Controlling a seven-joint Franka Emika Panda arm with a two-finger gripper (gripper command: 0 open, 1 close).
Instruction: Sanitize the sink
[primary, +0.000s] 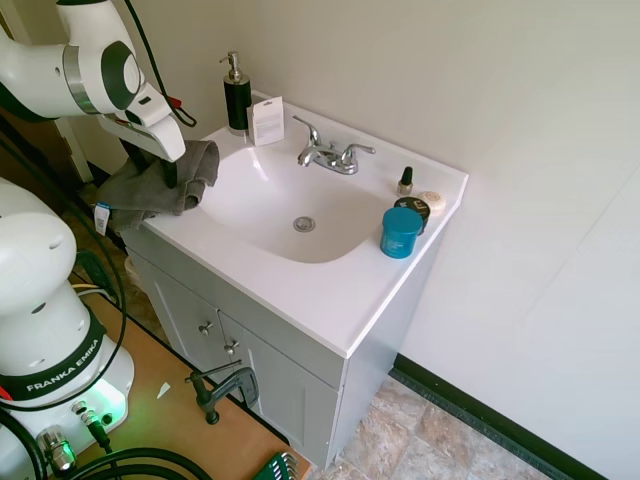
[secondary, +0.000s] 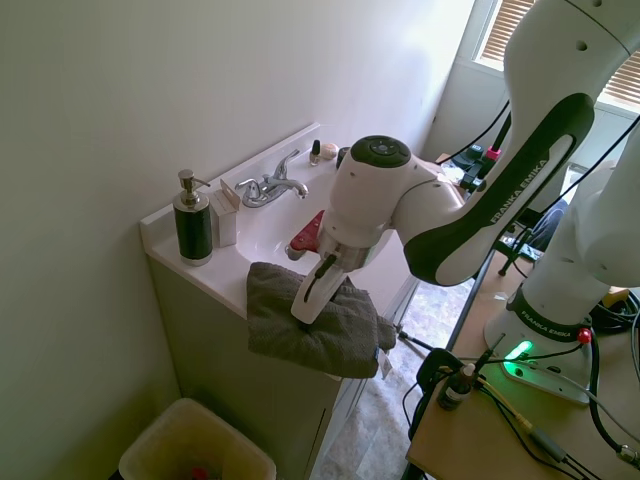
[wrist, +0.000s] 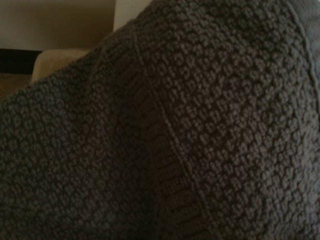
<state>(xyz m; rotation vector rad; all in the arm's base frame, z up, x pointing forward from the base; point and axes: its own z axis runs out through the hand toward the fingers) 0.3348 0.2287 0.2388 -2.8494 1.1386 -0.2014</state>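
First exterior view: pincer (primary: 170, 170) at left of frame, over the left edge of the counter (primary: 330, 300), fingertips in a grey towel (primary: 160, 185). Fingertips hidden by cloth in both exterior views; cannot tell whether they grip it or merely press into it. Towel drapes half over the counter edge, half hanging down the cabinet side. Sink (primary: 290, 205) lies right of the pincer in this frame, bowl rim just beside the towel, drain (primary: 304, 224) further right at frame centre. Bowl's long axis runs upper left to lower right. Judgement: next move carries the towel rightward and down into the bowl. Wrist view: mostly towel weave (wrist: 190, 130).
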